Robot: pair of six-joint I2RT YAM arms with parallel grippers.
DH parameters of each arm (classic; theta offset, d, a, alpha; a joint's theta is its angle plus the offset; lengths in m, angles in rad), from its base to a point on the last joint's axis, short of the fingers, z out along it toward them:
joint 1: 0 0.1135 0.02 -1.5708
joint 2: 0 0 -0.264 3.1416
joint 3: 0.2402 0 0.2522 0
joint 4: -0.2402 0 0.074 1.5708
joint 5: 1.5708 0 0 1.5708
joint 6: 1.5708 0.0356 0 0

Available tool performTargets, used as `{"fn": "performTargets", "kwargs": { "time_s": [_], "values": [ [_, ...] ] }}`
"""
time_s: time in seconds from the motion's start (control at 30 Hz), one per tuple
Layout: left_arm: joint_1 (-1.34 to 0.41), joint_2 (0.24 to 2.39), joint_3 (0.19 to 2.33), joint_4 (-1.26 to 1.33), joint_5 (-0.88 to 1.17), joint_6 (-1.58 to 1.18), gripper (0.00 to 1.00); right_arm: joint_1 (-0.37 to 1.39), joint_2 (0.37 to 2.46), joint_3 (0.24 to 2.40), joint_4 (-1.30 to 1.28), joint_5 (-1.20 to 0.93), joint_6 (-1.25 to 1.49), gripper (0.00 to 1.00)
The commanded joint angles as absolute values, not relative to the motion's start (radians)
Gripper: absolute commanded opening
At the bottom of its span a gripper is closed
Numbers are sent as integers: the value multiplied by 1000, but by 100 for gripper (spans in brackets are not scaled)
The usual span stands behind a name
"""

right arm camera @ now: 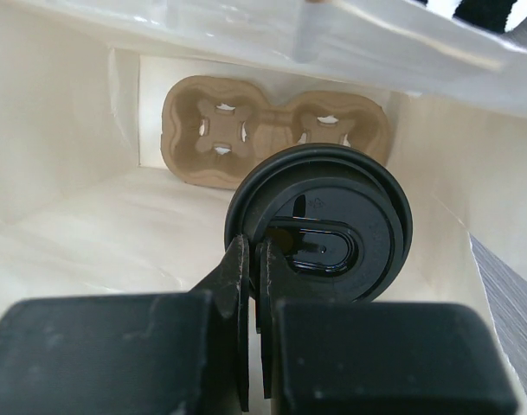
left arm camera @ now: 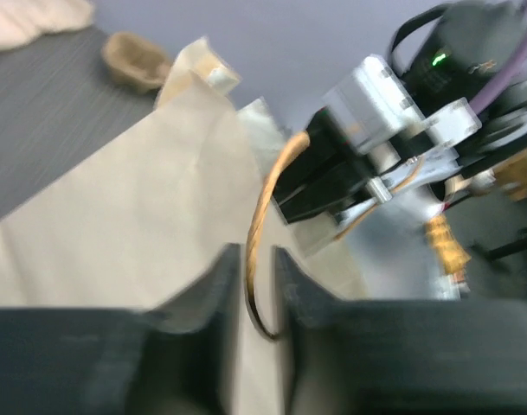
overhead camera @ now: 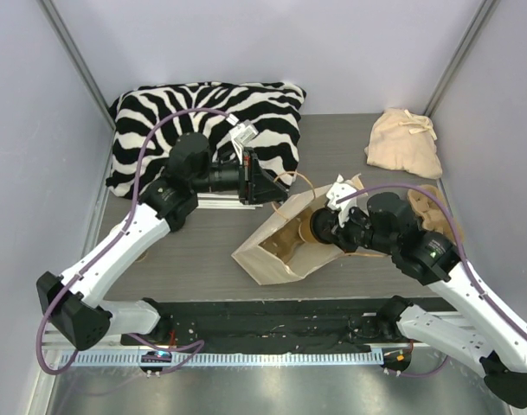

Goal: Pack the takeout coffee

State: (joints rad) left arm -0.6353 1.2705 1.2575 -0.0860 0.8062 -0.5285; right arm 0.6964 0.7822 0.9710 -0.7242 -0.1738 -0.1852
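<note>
A tan paper bag (overhead camera: pixel 272 255) stands upright in the middle of the table, mouth facing up. My right gripper (overhead camera: pixel 319 226) reaches into that mouth. In the right wrist view it (right arm camera: pixel 256 242) is shut on the rim of a round black lid (right arm camera: pixel 332 216). The takeout coffee cup is hidden behind that lid; from above only a brown round shape (overhead camera: pixel 306 226) shows at the fingertips. A cardboard cup carrier (right arm camera: pixel 272 125) lies against the bag's bottom. My left gripper (overhead camera: pixel 272 188) (left arm camera: pixel 257 251) stands slightly open, with the bag's twisted handle (left arm camera: pixel 250 233) loose between its fingers.
A zebra-striped cushion (overhead camera: pixel 202 112) lies at the back left, right behind the left arm. A beige cloth sack (overhead camera: pixel 404 143) sits at the back right, and a tan crumpled thing (overhead camera: pixel 429 210) lies beside the right arm. Walls close in both sides.
</note>
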Motion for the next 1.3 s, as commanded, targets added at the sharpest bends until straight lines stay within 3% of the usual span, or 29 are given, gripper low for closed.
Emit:
{"fn": "performTargets", "kwargs": {
  "time_s": [0.0,0.1,0.13,0.23,0.33,0.57,0.67,0.77,0.87,0.9,0.97,1.07,1.27],
  "values": [
    [-656,1255,1406,-444,658,-246,43,701,798,986,-615,-163,-173,1],
    [-698,1256,1463,-586,553,-110,59,701,814,985,-588,-167,-163,1],
    [-719,1255,1482,-607,539,-89,70,701,819,986,-581,-167,-158,1],
    [-751,1247,1493,-650,515,-46,84,703,837,996,-574,-170,-149,1],
    [-807,1252,1502,-681,444,-15,89,701,842,996,-569,-169,-141,1],
    [-897,1285,1505,-713,276,67,90,701,857,1002,-554,-163,-132,1],
    [-922,1310,1535,-712,190,81,86,701,851,993,-551,-160,-132,1],
    [-928,1353,1580,-721,155,77,71,700,847,979,-551,-144,-124,1],
    [-928,1356,1571,-726,214,83,42,701,839,969,-551,-115,-127,1],
    [-928,1321,1525,-707,231,83,26,701,838,963,-554,-107,-129,1],
    [-928,1277,1470,-635,268,86,10,701,825,953,-548,-84,-136,1],
    [-928,1226,1388,-568,284,91,0,700,795,920,-509,-40,-155,1],
    [-930,1256,1388,-552,316,58,0,707,755,865,-434,-43,-245,1]
  ]
}}
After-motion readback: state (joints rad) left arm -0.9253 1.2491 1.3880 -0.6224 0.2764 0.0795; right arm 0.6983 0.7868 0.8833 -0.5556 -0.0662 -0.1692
